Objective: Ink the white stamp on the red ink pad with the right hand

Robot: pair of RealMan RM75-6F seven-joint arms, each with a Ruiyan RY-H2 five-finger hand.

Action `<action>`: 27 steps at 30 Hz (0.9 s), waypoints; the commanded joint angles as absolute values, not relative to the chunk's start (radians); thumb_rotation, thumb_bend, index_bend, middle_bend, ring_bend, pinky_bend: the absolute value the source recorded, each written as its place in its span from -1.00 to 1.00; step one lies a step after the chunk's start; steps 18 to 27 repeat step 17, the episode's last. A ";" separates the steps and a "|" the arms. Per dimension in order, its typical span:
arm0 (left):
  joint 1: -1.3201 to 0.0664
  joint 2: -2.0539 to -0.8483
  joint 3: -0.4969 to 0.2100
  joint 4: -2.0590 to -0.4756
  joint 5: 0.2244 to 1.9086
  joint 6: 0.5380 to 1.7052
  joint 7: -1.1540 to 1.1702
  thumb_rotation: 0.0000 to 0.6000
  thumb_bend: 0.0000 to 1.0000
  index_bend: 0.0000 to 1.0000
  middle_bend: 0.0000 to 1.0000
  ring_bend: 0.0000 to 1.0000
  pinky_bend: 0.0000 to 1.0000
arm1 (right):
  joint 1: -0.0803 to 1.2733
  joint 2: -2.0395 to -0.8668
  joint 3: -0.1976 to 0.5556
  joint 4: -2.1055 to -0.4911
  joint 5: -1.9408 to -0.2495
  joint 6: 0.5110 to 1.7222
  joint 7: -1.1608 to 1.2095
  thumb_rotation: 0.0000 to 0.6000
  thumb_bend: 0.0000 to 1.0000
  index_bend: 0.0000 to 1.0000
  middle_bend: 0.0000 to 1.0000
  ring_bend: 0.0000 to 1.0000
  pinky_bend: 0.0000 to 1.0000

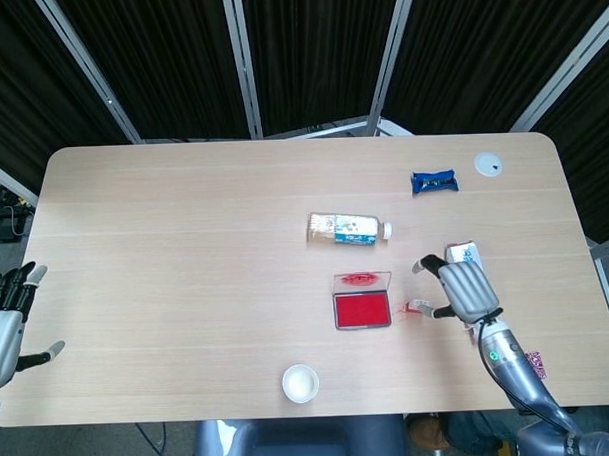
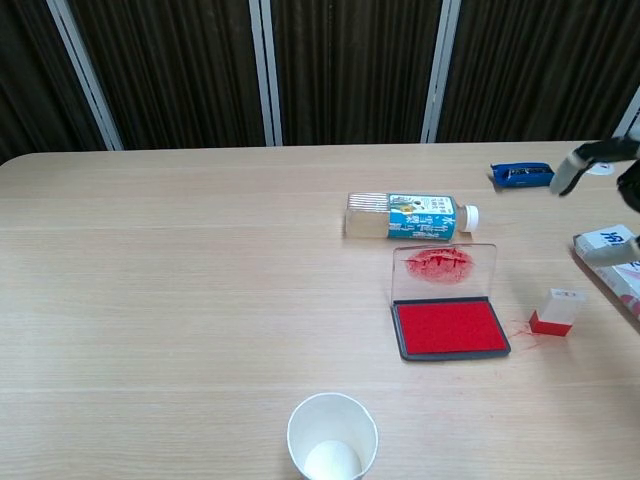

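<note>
The white stamp (image 2: pixel 556 311) with its red base stands upright on the table, just right of the open red ink pad (image 2: pixel 447 328), with red smears beside it. In the head view the stamp (image 1: pixel 418 306) shows small between the ink pad (image 1: pixel 362 310) and my right hand (image 1: pixel 463 288). That hand hovers raised to the right of the stamp, fingers spread, holding nothing; only its fingertips (image 2: pixel 572 170) show at the chest view's right edge. My left hand (image 1: pixel 3 329) hangs open off the table's left edge.
A plastic bottle (image 2: pixel 410 216) lies on its side behind the pad. A paper cup (image 2: pixel 332 440) stands at the front. A toothpaste box (image 2: pixel 610 245) lies under my right hand. A blue packet (image 1: pixel 435 181) and a white disc (image 1: pixel 487 164) sit at the back right.
</note>
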State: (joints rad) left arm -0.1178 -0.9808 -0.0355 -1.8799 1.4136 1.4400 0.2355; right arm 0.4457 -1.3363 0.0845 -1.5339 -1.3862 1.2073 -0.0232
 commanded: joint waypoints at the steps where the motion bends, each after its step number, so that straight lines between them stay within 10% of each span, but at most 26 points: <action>1: -0.108 -0.981 -0.032 -1.871 1.434 1.465 0.243 1.00 -1.00 -1.00 -1.00 -1.00 -1.00 | 0.338 -1.236 0.060 -1.630 -1.468 1.373 0.020 1.00 -1.00 -0.88 -0.90 -0.41 -0.28; 5: -0.091 -0.988 -0.028 -1.866 1.464 1.504 0.243 1.00 -1.00 -1.00 -1.00 -1.00 -1.00 | 0.273 -1.183 0.013 -1.658 -1.520 1.450 0.027 1.00 -1.00 -1.00 -1.00 -1.00 -0.98; 27: -0.071 -0.970 -0.017 -1.848 1.512 1.534 0.173 1.00 -1.00 -1.00 -1.00 -1.00 -1.00 | 0.158 -1.129 -0.040 -1.674 -1.609 1.589 -0.040 1.00 -1.00 -1.00 -1.00 -1.00 -1.00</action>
